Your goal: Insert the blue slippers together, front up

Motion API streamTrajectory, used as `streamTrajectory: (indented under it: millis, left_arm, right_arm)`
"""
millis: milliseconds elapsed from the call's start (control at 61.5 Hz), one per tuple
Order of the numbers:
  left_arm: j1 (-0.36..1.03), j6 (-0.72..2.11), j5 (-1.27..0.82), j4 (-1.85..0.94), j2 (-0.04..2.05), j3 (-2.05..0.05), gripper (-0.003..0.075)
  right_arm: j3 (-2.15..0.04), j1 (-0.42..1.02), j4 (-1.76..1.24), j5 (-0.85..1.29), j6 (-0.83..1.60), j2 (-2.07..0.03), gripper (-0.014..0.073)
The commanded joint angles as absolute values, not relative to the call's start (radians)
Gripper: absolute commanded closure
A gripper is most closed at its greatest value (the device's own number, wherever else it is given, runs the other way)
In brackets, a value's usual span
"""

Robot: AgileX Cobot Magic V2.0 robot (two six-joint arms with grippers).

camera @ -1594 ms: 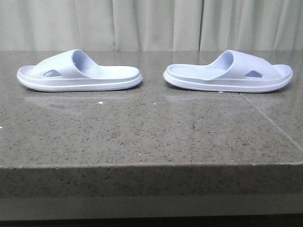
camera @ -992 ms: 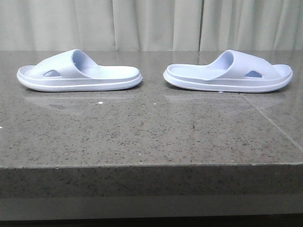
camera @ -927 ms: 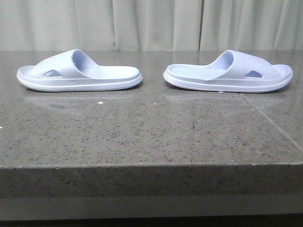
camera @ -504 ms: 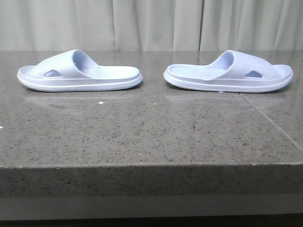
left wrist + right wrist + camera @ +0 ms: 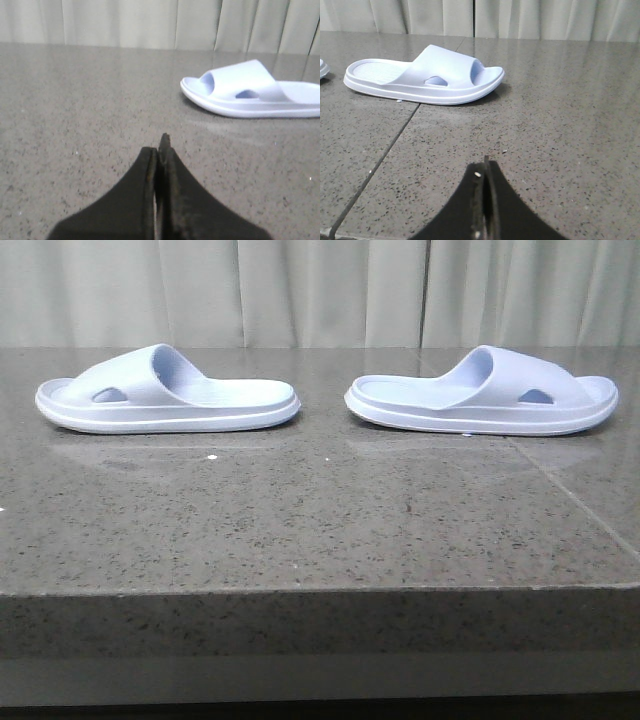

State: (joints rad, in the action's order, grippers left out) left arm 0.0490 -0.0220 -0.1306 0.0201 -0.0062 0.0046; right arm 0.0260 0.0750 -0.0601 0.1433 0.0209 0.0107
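Two pale lavender-blue slippers lie flat on the grey stone table, soles down, heels facing each other. The left slipper [image 5: 165, 395] has its toe to the left; it also shows in the left wrist view [image 5: 255, 91]. The right slipper [image 5: 483, 393] has its toe to the right; it also shows in the right wrist view [image 5: 422, 75]. My left gripper [image 5: 159, 150] is shut and empty, low over bare table, well short of the left slipper. My right gripper [image 5: 485, 167] is shut and empty, well short of the right slipper. Neither gripper shows in the front view.
The speckled grey stone table [image 5: 320, 510] has its front edge near the camera. A tile seam [image 5: 385, 155] runs across the top by the right slipper. A pale curtain [image 5: 320, 290] hangs behind the table.
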Motion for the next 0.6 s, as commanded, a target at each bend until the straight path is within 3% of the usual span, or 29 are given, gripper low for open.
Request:
streamTrajectory:
  millis: [0,228,586]
  left_arm:
    - [0.056,-0.029,0.000,0.013,-0.028,0.005,0.0739]
    - [0.056,-0.029,-0.203,0.027,0.046,-0.238,0.0739]
    - [0.056,-0.029,-0.361,0.040,0.558,-0.679,0.0739]
  right_arm:
    - [0.010,0.077,-0.062,0.061,0.023,0.024,0.0653]
    - [-0.212,0.077,-0.052,0.234,0.023,-0.007,0.0653]
    - [-0.628,0.077,0.015,0.398,0.023,-0.379,0.0653]
